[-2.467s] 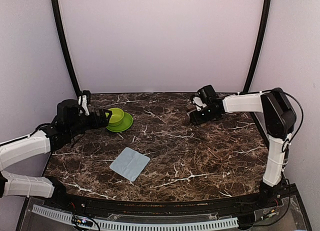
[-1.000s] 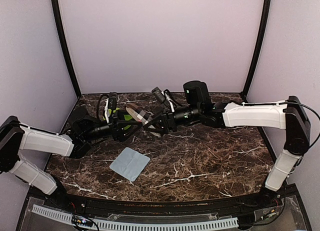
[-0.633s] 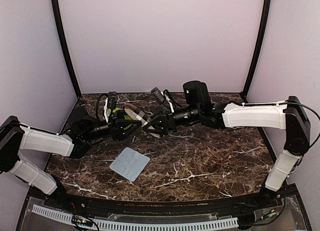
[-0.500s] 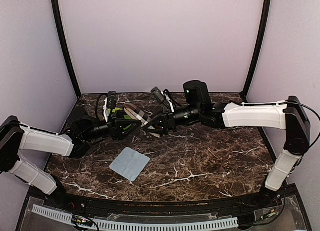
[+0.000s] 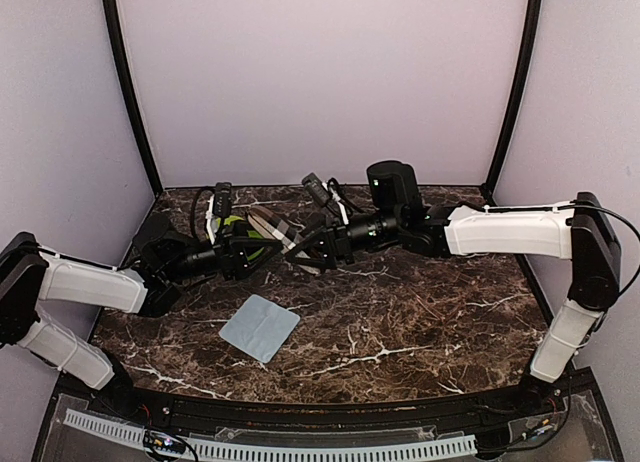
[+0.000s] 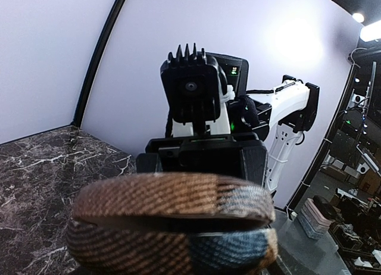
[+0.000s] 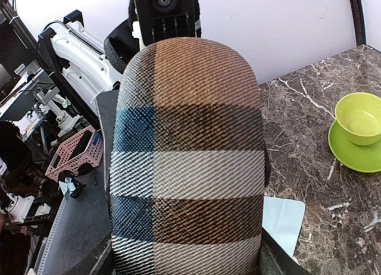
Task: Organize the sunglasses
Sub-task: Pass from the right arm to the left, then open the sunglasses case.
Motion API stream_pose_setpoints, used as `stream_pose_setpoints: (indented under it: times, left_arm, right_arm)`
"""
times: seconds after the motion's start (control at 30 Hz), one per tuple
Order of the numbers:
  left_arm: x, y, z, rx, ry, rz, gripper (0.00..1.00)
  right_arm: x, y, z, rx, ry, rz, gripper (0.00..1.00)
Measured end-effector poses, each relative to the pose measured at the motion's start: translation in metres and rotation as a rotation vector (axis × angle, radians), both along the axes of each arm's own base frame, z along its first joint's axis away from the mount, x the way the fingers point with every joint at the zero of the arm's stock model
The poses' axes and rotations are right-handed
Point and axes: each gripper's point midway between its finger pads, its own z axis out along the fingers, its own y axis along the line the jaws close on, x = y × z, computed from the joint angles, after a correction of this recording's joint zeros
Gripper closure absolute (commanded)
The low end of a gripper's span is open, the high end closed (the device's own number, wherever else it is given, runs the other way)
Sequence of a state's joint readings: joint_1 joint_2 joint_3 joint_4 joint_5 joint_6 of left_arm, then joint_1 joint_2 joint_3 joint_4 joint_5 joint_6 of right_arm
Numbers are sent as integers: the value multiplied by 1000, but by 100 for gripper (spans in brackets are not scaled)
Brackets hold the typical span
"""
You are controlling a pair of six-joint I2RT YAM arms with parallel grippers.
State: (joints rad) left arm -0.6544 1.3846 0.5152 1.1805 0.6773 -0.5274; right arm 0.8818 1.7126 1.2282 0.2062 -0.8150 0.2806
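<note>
As seen from above, dark marble table [image 5: 420,322] across the lower half of the frame.

Right arm [image 5: 510,230]: white, stretched from the right edge toward the upper middle.

Left arm [image 5: 90,282]: white, stretched from the left edge toward the same spot.

Pale blue cloth [image 5: 260,328]: flat on the table, lower left of centre, well apart from both arms' tips.

Right gripper [image 5: 312,244]: clamped on one end of a plaid glasses case [image 5: 268,222], with dark fingers [image 7: 275,264] on either side of it in its own wrist view.

Left gripper [image 5: 250,254]: right at the other end of the case, just left of centre. Cannot tell whether gripping or only close, as its fingers are outside its own wrist view.

Case: brown, cream and blue weave, held above the table between the two grippers. Fills the middle of the right wrist view and the bottom of the left wrist view, where a dark seam runs across its end.

Sunglasses: not to be made out, inside of the case hidden.

Green saucer [image 7: 357,155] with a green cup [image 7: 359,115] on it: at the right edge of the right wrist view. From above, mostly hidden behind the left gripper, upper left.
</note>
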Motion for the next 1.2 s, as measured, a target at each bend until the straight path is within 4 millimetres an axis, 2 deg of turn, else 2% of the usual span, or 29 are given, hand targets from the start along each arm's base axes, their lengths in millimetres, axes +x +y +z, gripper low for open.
stream_pose_setpoints:
  times: [0.1,0.2,0.3,0.37,0.5,0.73,1.0,1.2]
  left_arm:
    - [0,0,0,1,1,0,100]
    - [-1,0,0,4,0,-1,100]
    - [0,0,-4,18,-5,3,100]
    - [0,0,-5,24,-7,4,100]
    - [0,-1,-8,36,-9,5,100]
    - [1,-1,-10,43,-10,6,100]
    - [-1,0,-15,50,-2,3,100]
    - [-3,1,-17,53,1,-2,100]
  right_arm:
    - [1,0,0,-1,-2,-4,33]
    - [1,0,-1,-4,-3,-10,28]
    - [4,0,-3,-17,8,-29,18]
    - [4,0,-5,-27,17,-35,16]
    - [5,0,-7,-35,20,-40,17]
    - [6,0,-9,-44,21,-41,25]
    - [3,0,-6,-36,37,-25,26]
    - [6,0,-2,-22,46,-31,34]
